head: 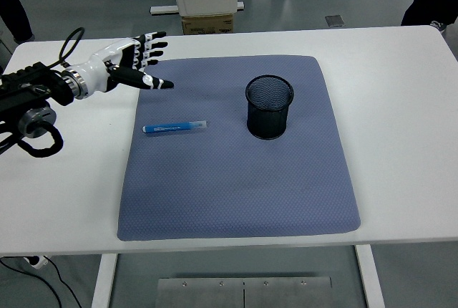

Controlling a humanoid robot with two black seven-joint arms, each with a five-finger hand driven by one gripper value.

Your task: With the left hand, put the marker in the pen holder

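The left hand (136, 61) hangs over the far left corner of the grey-blue mat (236, 179), its fingers spread and holding nothing, thumb pointing toward the mat's middle. That open pose looks like readiness to come down on the marker (175, 127), which lies flat on the mat nearer the camera than the hand and well apart from it. The marker lies roughly crosswise, one end pointing toward the pen holder (270, 106) (a black mesh cup, standing upright on the mat to the marker's right, mouth open upward). Lying flat, the marker probably needs a pinch from above and then a tilt to upright before it can drop into the cup.

The right hand is nowhere in view. The left arm is cut off at the picture's left edge, where a loop of black cable hangs beside it over the white bench (401, 107). Print on the marker is too small to read, and the cup's inside is too dark to judge.
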